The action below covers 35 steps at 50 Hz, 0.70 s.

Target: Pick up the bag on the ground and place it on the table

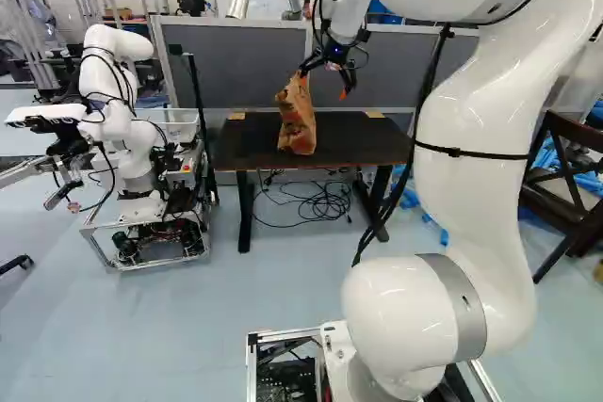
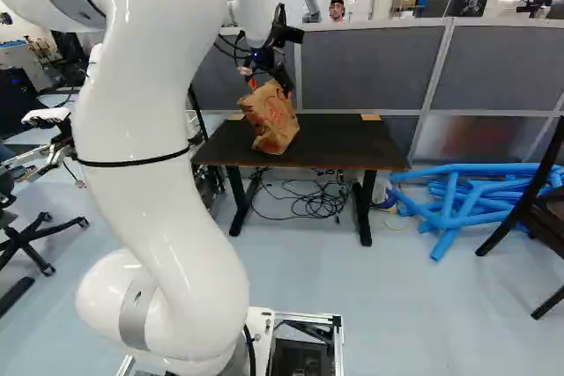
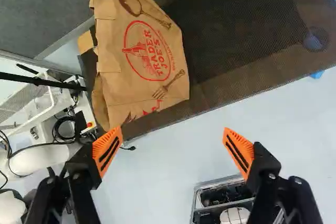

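Gripper (image 1: 323, 83): released, fingers spread wide; one right at the bag's upper edge, contact unclear, other well apart from it.
Bag (image 1: 297, 120): on the table (image 1: 367, 141), leaning in right base view.
Cables (image 1: 325, 202): tangled on floor under table.
Blue tubes (image 2: 467, 191): piled right of table, right base view.
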Tool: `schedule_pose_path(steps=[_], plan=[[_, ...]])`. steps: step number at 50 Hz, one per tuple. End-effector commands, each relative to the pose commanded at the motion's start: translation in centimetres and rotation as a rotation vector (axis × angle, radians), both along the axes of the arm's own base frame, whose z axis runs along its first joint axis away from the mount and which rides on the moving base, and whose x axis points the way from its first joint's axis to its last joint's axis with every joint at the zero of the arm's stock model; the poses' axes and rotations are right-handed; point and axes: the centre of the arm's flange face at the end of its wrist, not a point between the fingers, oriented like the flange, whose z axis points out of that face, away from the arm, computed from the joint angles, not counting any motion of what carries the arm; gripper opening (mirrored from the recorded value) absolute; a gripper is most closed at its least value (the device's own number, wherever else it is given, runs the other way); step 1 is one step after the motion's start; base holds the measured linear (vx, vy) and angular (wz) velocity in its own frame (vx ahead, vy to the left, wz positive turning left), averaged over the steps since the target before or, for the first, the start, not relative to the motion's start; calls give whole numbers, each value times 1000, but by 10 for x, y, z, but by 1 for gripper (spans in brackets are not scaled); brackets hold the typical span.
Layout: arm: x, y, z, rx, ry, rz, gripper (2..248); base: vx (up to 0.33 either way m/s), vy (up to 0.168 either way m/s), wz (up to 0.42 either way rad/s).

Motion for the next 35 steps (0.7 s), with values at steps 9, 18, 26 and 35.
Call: schedule_pose_path(steps=[9, 18, 26, 35], plan=[[-7, 1, -10, -15, -29, 7, 247, 0, 0, 0], [-17, 1, -21, -32, -62, 15, 247, 0, 0, 0], [-27, 2, -33, -49, -96, 24, 247, 0, 0, 0], [-40, 3, -48, -71, -138, 36, 247, 0, 0, 0]])
